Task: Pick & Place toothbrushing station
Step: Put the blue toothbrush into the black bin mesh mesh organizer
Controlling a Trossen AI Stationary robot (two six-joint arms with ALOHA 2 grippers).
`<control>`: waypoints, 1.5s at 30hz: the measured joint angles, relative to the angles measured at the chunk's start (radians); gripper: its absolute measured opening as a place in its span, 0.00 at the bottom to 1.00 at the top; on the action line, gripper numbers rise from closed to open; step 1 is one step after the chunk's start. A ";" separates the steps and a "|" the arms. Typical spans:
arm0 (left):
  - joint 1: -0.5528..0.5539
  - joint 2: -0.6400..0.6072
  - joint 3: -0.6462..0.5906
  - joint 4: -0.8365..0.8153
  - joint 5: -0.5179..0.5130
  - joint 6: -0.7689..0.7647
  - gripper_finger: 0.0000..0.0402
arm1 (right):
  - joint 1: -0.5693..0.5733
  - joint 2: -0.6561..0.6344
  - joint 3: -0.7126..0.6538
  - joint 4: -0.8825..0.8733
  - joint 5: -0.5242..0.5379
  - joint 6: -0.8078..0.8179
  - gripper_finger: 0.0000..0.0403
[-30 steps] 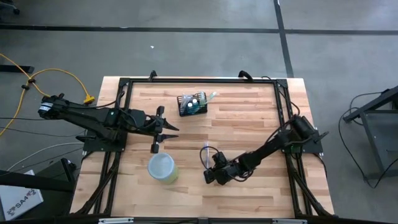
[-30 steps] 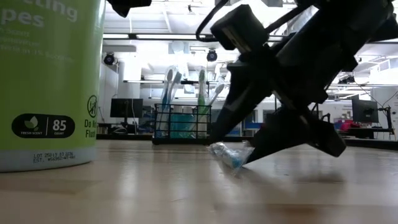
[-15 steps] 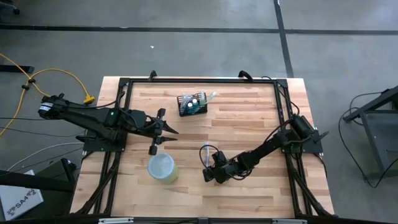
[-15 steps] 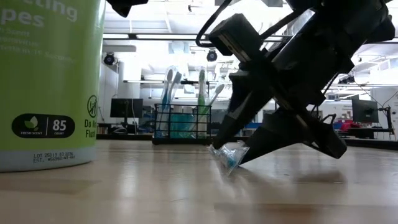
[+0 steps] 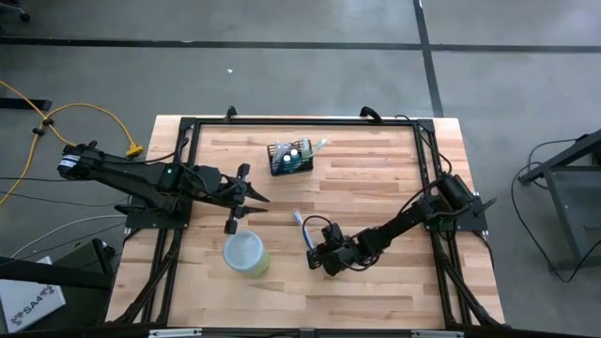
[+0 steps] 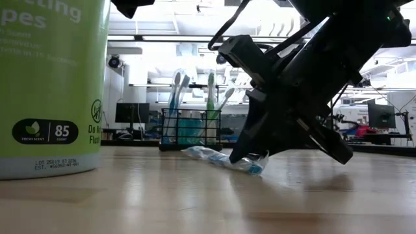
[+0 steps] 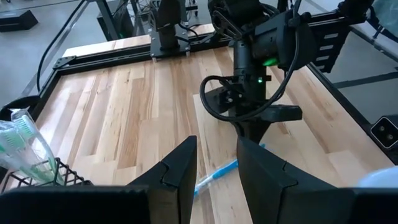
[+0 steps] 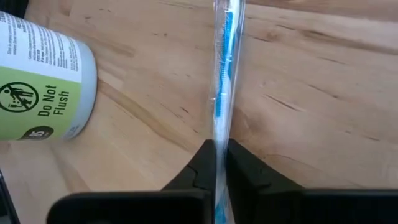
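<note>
The black wire-mesh holder stands on its base at the table's far middle, with several toothbrushes upright in it; it also shows in the low view. My right gripper is low over the table's near middle, shut on a blue toothbrush in a clear wrapper. My left gripper hovers open and empty at the table's left, between the holder and the cup. My right gripper pinches the wrapped toothbrush between its two fingers near one end. The fingers come in low, slanting from the table's right side, and the brush runs on forward out of them. Its free end points toward the far left, close over the wood.
A round yellow-green wipes cup with a pale lid stands near the front left, close to the right gripper. A black frame runs around the table's edges. Bare wood lies between the held brush and the holder.
My right gripper has turned and tipped lower. The wrapped toothbrush has swung about with it: its free end now points toward the table's far left, and the brush still lies nearly level close over the wood.
</note>
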 joint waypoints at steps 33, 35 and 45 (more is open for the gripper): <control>0.000 0.000 0.000 0.045 -0.008 -0.125 0.27 | 0.137 -0.029 -0.002 -0.002 0.221 -0.184 0.00; 0.000 0.000 0.000 0.050 -0.008 -0.125 0.27 | 0.149 -0.029 -0.002 -0.005 0.255 -0.190 0.00; 0.000 0.000 0.000 0.103 -0.008 -0.132 0.27 | 0.255 -0.029 -0.002 -0.009 0.549 -0.203 0.00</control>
